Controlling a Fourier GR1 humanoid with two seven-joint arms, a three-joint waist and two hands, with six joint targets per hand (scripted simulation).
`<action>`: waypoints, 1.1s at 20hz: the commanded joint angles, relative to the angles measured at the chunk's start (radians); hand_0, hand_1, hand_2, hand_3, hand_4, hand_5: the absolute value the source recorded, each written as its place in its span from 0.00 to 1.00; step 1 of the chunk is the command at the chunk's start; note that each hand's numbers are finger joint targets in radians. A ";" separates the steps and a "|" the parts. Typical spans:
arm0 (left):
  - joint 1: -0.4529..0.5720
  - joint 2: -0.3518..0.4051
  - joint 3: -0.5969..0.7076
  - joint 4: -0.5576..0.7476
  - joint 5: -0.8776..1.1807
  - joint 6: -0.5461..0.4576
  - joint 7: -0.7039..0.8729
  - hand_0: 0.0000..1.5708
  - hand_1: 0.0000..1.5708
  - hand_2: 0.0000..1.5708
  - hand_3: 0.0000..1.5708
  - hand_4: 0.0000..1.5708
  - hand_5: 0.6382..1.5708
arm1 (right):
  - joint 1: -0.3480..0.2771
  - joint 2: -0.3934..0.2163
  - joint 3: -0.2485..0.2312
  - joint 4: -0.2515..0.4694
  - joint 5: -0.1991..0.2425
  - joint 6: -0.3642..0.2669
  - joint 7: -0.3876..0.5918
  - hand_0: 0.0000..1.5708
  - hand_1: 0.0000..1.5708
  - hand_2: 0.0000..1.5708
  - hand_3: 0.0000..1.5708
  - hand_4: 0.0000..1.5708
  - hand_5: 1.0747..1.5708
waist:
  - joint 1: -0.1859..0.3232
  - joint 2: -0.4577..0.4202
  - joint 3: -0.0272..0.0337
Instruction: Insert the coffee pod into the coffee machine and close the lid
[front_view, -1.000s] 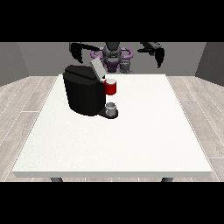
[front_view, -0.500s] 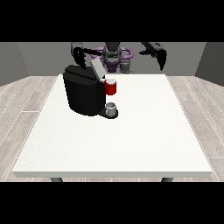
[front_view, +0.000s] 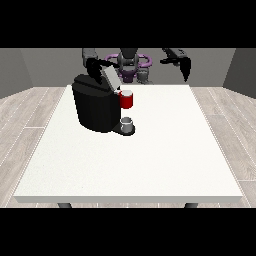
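A room with grey walls and a pale plank floor (front_view: 30, 115) holds a large white surface (front_view: 150, 160). On its far left part stands a black coffee machine (front_view: 96, 107), its light grey lid (front_view: 111, 77) tilted up. A red thing at the machine (front_view: 127, 100) sits at its front; below it, a small grey thing (front_view: 127, 121) rests on the machine's base. The robot hand at the view's left (front_view: 93, 69) is beside the lid; whether its fingers are curled cannot be told. The robot hand at the view's right (front_view: 184, 66) hangs raised behind the surface's far edge, fingers unclear.
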 joint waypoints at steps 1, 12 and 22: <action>0.036 0.004 -0.028 -0.042 -0.001 -0.006 0.015 0.00 0.00 0.00 0.00 0.00 1.00 | -0.023 -0.013 -0.017 0.075 -0.004 0.026 -0.022 0.00 0.00 0.00 0.00 0.00 1.00 | 0.028 0.007 0.0030; 0.038 0.045 0.000 0.012 0.017 -0.005 -0.055 0.00 0.00 0.00 0.00 0.09 1.00 | -0.049 0.035 0.025 0.095 0.053 -0.016 -0.043 0.00 0.00 0.00 0.00 0.00 1.00 | 0.024 0.023 0.0029; -0.024 0.036 -0.011 0.051 0.025 0.025 -0.033 0.00 0.00 0.00 0.00 0.10 1.00 | -0.165 0.067 0.094 0.101 0.134 -0.033 0.000 0.00 0.00 0.00 0.00 0.14 1.00 | 0.023 0.033 0.0028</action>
